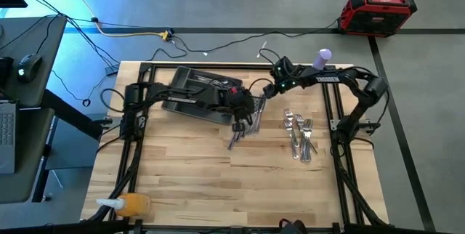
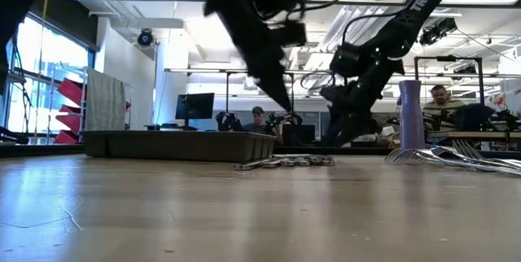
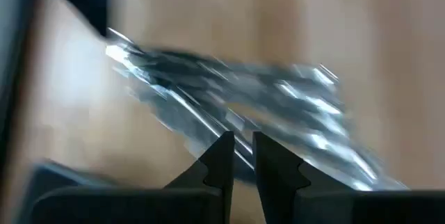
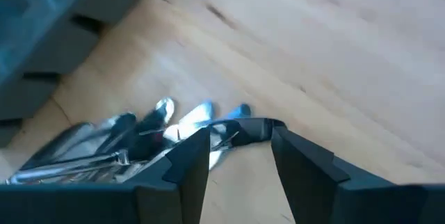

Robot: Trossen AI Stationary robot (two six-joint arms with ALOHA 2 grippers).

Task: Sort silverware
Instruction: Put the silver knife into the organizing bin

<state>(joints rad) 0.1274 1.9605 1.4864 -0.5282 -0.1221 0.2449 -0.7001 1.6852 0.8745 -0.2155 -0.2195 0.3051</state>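
From above, the tray (image 1: 190, 92) sits toward the counter's (image 1: 189, 176) far left. Beside it, mid-counter, lies a cutlery pile (image 1: 243, 128), with the left hand (image 1: 240, 123) just above it. A second heap of forks lies nearer the right edge. The right hand (image 1: 267, 90) is at the first pile's far end.

At counter level, the pile (image 2: 285, 162) lies flat just past the tray (image 2: 175, 144); forks (image 2: 444, 156) fan out at the right.

The left wrist view shows the left hand (image 3: 241, 156) nearly closed above the pile (image 3: 229, 116), on nothing.

The right wrist view shows the right hand (image 4: 240, 156) partly closed on spoons (image 4: 167, 123), seemingly gripping them.

The step looks like singling out one piece; next, lifting it clear without dragging neighbours, then carrying it to its compartment.
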